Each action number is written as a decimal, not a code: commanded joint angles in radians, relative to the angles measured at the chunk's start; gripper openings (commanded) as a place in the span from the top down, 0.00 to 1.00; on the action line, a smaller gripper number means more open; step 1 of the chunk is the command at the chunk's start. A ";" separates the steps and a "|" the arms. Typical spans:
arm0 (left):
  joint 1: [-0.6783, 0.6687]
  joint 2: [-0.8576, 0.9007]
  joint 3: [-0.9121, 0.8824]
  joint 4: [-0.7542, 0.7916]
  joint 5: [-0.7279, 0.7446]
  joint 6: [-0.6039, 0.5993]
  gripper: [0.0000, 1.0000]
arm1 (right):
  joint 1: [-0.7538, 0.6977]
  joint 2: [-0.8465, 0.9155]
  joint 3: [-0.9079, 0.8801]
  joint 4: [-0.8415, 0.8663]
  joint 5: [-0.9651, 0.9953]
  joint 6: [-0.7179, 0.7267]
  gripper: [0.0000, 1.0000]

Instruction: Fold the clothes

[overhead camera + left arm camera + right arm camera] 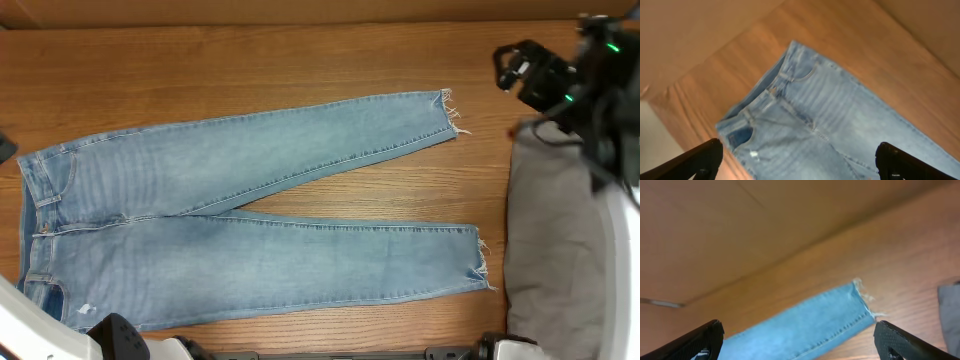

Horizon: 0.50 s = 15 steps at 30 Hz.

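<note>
The clothes are light blue jeans (240,215) lying flat on the wooden table (250,70), waist at the left and the two legs spread toward the right. Their frayed hems (452,112) lie at the right ends. In the left wrist view my left gripper (800,167) hangs open above the waistband (775,90) and a small white worn spot (754,154), holding nothing. My right gripper (800,345) is open just past the far leg's frayed hem (863,300), empty. In the overhead view the right arm (545,75) sits at the back right, off the jeans.
A grey cloth (555,250) lies at the right edge of the table, beside the leg ends. A brown cardboard wall (300,10) runs along the back. Part of the left arm (115,338) shows at the front left corner.
</note>
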 commanded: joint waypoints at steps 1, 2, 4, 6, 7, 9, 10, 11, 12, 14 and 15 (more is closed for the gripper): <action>0.062 0.022 -0.090 0.011 0.116 0.004 0.00 | -0.002 -0.090 0.003 -0.019 -0.009 -0.008 0.01; 0.064 0.027 -0.109 0.018 0.142 0.023 0.00 | -0.002 -0.105 0.003 -0.029 -0.009 -0.008 0.02; 0.061 0.039 -0.149 0.028 0.162 0.035 0.00 | 0.000 -0.113 0.003 -0.063 -0.010 -0.007 0.09; 0.047 0.055 -0.199 0.038 0.169 0.037 0.01 | 0.009 -0.096 -0.002 -0.109 -0.025 -0.007 0.23; 0.040 0.062 -0.219 0.042 0.183 0.045 0.03 | 0.016 -0.082 -0.006 -0.129 -0.034 -0.007 0.29; 0.022 0.072 -0.263 0.062 0.245 0.095 0.12 | 0.044 -0.038 -0.024 -0.161 -0.060 -0.007 0.40; 0.010 0.074 -0.282 0.074 0.268 0.113 0.14 | 0.058 -0.013 -0.033 -0.167 -0.076 -0.007 0.46; -0.002 0.074 -0.297 0.087 0.282 0.120 0.15 | 0.076 0.017 -0.040 -0.171 -0.098 -0.009 0.51; -0.016 0.074 -0.311 0.099 0.285 0.126 0.15 | 0.103 0.062 -0.047 -0.173 -0.135 -0.021 0.55; -0.041 0.074 -0.313 0.109 0.284 0.139 0.16 | 0.152 0.138 -0.048 -0.174 -0.184 -0.045 0.59; -0.053 0.074 -0.313 0.114 0.283 0.145 0.16 | 0.188 0.187 -0.048 -0.172 -0.201 -0.049 0.59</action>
